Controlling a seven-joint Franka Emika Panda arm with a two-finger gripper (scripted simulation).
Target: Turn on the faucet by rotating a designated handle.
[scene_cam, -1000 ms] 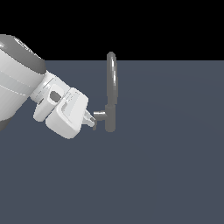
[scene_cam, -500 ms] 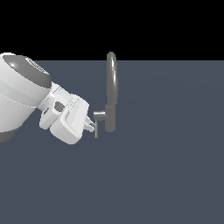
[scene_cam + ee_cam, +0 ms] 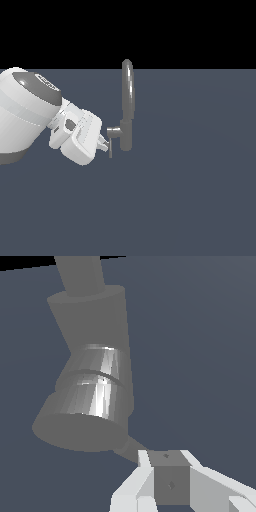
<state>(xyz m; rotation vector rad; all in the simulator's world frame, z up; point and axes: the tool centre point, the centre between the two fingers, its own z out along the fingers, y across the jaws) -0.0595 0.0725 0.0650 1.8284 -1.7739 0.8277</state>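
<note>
Our white arm reaches in from the exterior view's left, gripper tilted downward, its fingers pressed together against the handle.

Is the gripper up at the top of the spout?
No, the gripper sits low beside the faucet body, at the handle.

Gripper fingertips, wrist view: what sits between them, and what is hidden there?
Nothing shows between the gripper fingertips; behind them is the handle, whose thin lever runs back to the faucet stub. The contact faces are covered by the fingers, so whether they touch it is unclear.
</note>
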